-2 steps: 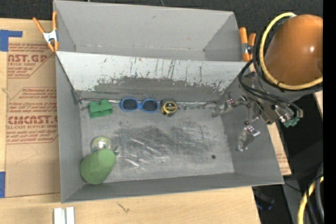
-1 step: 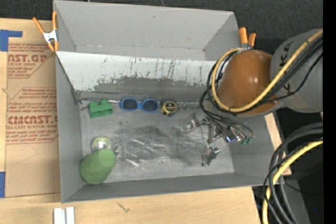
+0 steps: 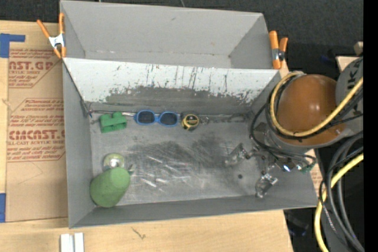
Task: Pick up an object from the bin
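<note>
My gripper (image 3: 251, 169) hangs low over the bin floor at the right side, open, with bare floor between its two metal fingers (image 3: 265, 183). The nearest loose thing is a small round yellow and black tape measure (image 3: 189, 121) by the back wall, well to the gripper's left. Beside it lies a pair of blue sunglasses (image 3: 156, 118).
A small green block (image 3: 112, 121) lies at the back left. In the front left corner a green rounded lump (image 3: 109, 187) rests with a silver ball (image 3: 113, 160) against it. The arm's orange dome and cables crowd the bin's right rim.
</note>
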You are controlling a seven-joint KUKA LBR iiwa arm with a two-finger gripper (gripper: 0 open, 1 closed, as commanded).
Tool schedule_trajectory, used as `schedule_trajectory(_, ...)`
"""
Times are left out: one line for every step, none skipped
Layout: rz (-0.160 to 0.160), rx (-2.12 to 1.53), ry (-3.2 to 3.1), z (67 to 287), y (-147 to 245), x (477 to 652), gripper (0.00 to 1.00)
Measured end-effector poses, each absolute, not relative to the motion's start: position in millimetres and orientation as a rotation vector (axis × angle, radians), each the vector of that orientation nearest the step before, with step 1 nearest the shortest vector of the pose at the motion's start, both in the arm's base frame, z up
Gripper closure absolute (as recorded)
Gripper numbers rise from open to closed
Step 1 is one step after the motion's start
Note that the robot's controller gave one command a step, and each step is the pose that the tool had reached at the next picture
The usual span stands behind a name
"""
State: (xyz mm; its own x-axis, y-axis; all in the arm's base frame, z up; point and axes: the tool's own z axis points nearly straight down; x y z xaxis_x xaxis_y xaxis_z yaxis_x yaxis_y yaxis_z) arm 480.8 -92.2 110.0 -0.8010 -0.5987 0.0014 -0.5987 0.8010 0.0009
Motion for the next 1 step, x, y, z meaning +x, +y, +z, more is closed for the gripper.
schedule_trajectory(0.000,0.976,-2.987,72.1,-57.8,590.2,0.00)
